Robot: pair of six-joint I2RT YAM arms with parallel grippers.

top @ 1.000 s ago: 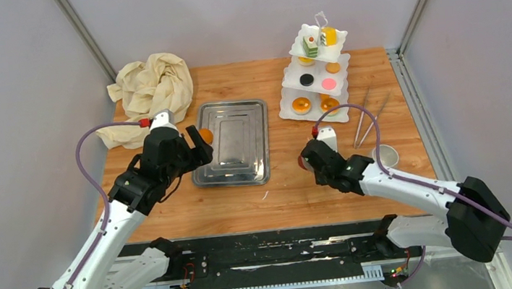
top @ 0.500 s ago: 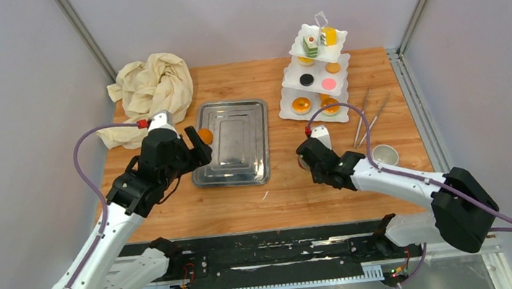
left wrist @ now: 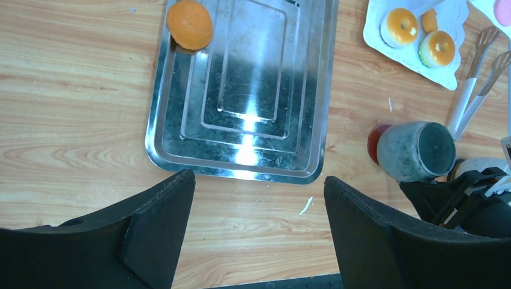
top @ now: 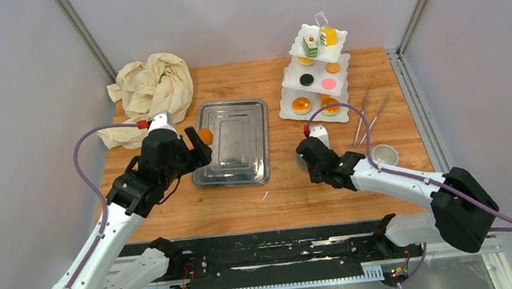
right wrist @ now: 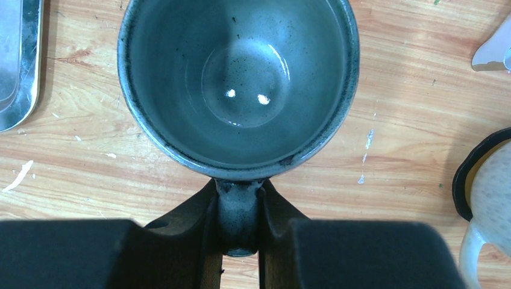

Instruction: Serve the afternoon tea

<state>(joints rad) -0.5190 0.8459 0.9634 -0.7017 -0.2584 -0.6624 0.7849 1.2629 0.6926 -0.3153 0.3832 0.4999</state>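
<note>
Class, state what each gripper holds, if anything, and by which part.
The right gripper pinches the grey mug by its handle. The left gripper is open and holds nothing.

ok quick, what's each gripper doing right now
The left gripper is open, holding nothing.
The right gripper is shut on the handle of the grey mug.
</note>
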